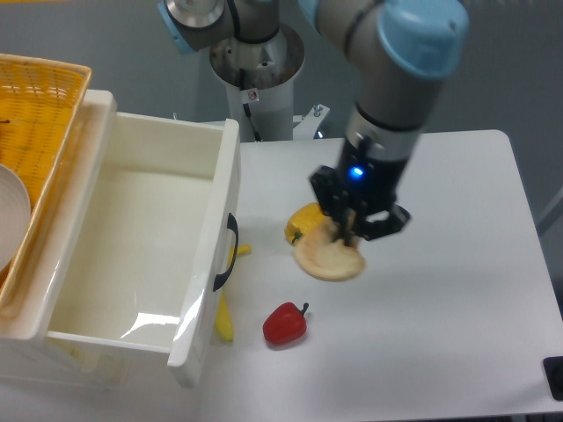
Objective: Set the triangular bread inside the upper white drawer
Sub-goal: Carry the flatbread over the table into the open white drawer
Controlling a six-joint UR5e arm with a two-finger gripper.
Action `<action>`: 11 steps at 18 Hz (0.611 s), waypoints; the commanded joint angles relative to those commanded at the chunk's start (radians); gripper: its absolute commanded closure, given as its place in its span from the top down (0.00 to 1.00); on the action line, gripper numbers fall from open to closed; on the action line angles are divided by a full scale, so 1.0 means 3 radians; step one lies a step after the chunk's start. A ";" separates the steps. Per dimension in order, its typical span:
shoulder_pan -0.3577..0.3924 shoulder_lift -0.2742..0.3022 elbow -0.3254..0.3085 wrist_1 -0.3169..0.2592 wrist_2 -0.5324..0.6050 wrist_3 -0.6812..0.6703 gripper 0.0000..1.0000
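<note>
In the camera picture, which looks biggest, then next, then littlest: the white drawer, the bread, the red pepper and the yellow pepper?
1. The upper white drawer, by far the biggest.
2. The triangular bread, held in the end effector.
3. The red pepper.
Unsure: the yellow pepper is partly hidden behind the bread, so it cannot be fairly ranked against the red one.
</note>
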 joint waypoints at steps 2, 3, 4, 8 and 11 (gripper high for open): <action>-0.0179 0.0071 -0.0096 0.0015 0.0000 -0.0235 0.00; -0.0256 0.0097 -0.0143 0.0091 0.0000 -0.0352 0.00; -0.0332 0.0128 -0.0199 0.0183 0.0000 -0.0440 0.00; -0.0496 0.0230 -0.0419 0.0373 0.0000 -0.0522 0.00; -0.0578 0.0225 -0.0475 0.0378 0.0000 -0.0522 0.00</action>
